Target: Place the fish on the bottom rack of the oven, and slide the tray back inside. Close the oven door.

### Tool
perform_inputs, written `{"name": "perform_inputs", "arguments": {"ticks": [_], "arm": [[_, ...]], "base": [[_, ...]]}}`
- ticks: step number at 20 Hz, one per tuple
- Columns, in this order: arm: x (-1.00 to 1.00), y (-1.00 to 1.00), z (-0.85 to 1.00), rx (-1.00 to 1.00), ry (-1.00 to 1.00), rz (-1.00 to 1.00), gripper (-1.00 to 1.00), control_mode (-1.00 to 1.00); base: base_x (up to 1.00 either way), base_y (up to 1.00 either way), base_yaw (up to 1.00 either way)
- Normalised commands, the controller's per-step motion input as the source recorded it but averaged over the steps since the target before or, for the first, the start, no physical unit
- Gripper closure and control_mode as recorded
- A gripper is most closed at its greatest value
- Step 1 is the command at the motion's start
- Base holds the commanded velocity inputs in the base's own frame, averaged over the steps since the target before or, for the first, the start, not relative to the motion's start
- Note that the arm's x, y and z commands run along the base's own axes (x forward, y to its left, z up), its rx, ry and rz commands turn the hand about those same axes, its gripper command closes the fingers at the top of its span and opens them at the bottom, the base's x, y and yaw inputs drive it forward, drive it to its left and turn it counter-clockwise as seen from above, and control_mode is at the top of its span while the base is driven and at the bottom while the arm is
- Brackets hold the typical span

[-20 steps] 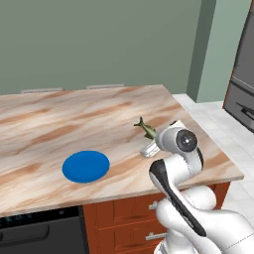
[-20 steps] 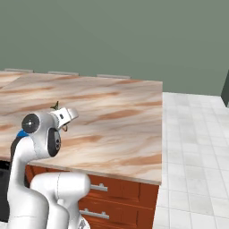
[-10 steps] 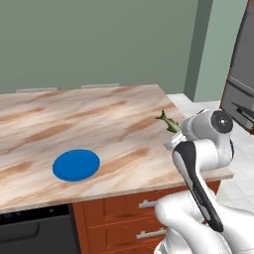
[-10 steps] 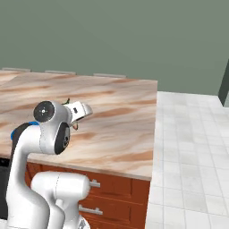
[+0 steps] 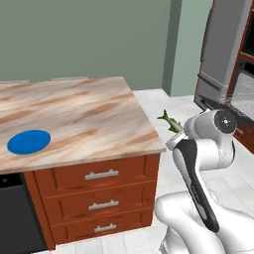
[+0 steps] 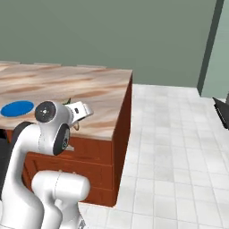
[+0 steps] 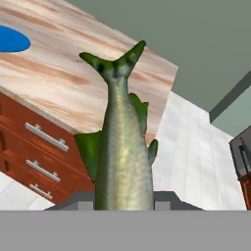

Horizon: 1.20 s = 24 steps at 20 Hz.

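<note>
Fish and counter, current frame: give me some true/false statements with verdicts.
1. The slender greenish-grey fish lies on the blue round plate. False: the gripper holds it off the counter's end, over the floor.
2. The blue plate sits on the marbled wood-tone counter. True.
3. In the hand view the fish's forked tail points away from the gripper. True.
4. The red-brown drawers under the counter are pulled open. False: all three fronts sit flush.

My two base cameras look forward and down from behind me, sharing the marble-patterned wooden counter (image 5: pixel 74 114); my hand camera looks closely along the greenish-grey fish (image 7: pixel 122 157).
</note>
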Motion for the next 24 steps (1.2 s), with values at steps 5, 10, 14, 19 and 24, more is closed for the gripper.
{"name": "perform_inputs", "arguments": {"ticks": [5,10,14,19,24], "arm": [[0.00,0.00,0.00,0.00,0.00,0.00,1.00,1.00],[0.00,0.00,0.00,0.00,0.00,0.00,1.00,1.00],[0.00,0.00,0.00,0.00,0.00,0.00,1.00,1.00],[0.00,0.00,0.00,0.00,0.00,0.00,1.00,1.00],[0.00,0.00,0.00,0.00,0.00,0.00,1.00,1.00]], "base": [[-0.03,-1.00,-0.19],[0.05,-1.00,-0.22],[0.25,-1.00,-0.23],[0.42,-0.87,-0.24],[0.76,-0.50,-0.22]]}}
